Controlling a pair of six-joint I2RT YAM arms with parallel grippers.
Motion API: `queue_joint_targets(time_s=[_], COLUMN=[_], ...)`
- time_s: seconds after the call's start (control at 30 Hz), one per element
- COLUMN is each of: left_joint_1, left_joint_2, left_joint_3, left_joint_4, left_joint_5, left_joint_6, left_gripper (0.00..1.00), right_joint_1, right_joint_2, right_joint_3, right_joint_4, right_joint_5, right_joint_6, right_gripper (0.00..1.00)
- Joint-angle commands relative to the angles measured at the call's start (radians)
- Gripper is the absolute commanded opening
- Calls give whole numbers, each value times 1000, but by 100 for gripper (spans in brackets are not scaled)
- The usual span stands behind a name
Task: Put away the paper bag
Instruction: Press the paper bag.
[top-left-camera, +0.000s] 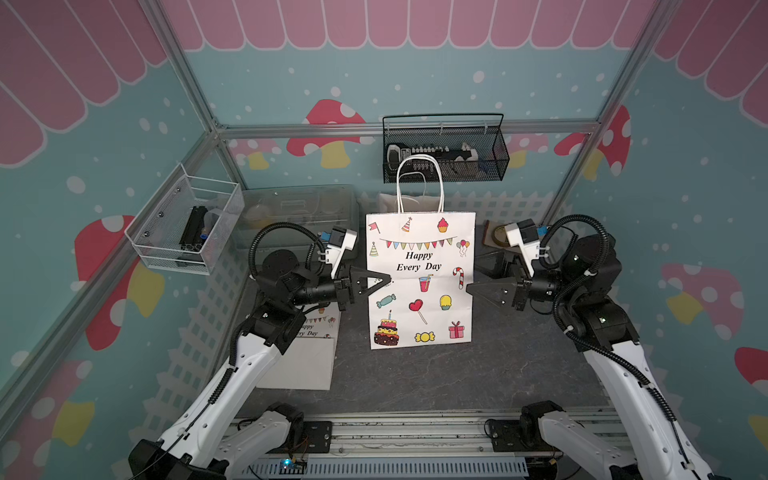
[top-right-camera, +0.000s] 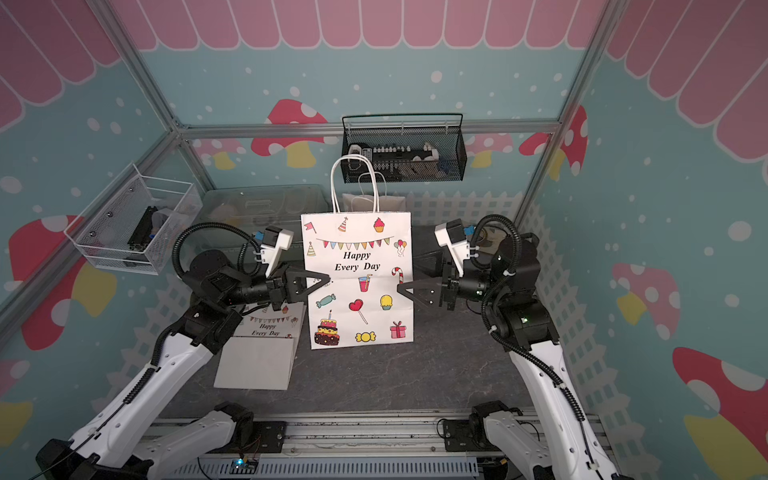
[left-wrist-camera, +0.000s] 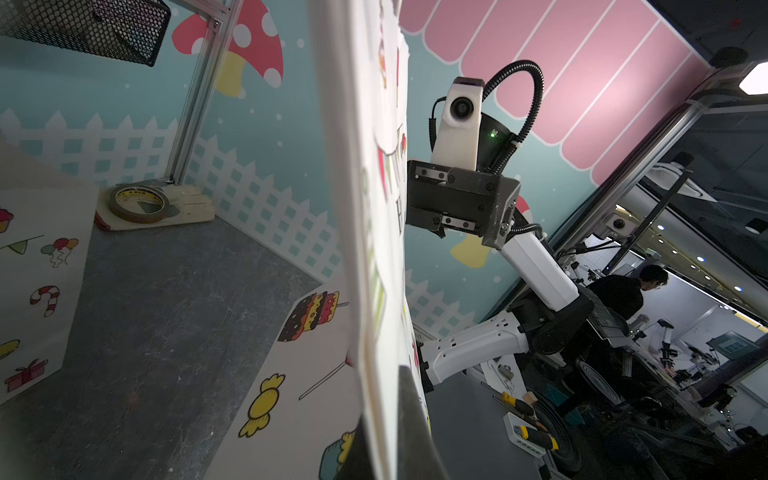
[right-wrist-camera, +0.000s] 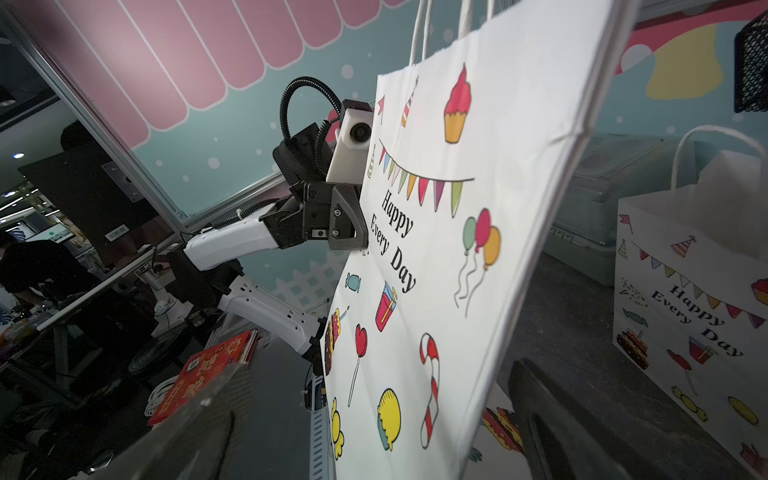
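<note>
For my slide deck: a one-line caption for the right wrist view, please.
Open right gripper straddles one edge of the standing paper bag; the left gripper pinches the opposite edge.

At the centre of both top views the paper bag (top-left-camera: 419, 286) hides most of a second bag (top-left-camera: 386, 203) behind it. The left arm (top-left-camera: 266, 324) covers part of a flat bag (top-left-camera: 299, 365). The basket (top-left-camera: 496, 158) holds things too small to tell.

Cell lit softly from above, worktop (top-left-camera: 457, 374) kept dim

Even overhead light is spread across both top views, and the dark worktop is rendered murky, with only faint shadows cast. In the wrist views the paper bag (right-wrist-camera: 478, 249) is stretched by the wide lens, the near jaws are blurred, and glare is thrown by a ceiling lamp (left-wrist-camera: 754, 79).
</note>
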Motion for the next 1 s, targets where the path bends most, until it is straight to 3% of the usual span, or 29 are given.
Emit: queue_joint_targets(time_s=[0.0,0.2,0.4,0.97], left_joint_1=[13,13,13,13], left_joint_2=[1,-11,-2,-6], left_joint_3=[-20,-29,-34,-35], left_joint_4=[117,210,249,250], left_joint_5=[34,49,50,51], left_joint_6=[-76,-149,-177,-180], left_gripper=[0,0,0,0], right_joint_1=[2,12,90,96], right_joint_2=[28,67,113,101], right_joint_3=[34,-26,9,12], right_joint_4=[-1,188,120,150], right_joint_5=[-10,-30,8,14], right_joint_6=[-46,80,3,29], right_gripper=[99,99,98,86])
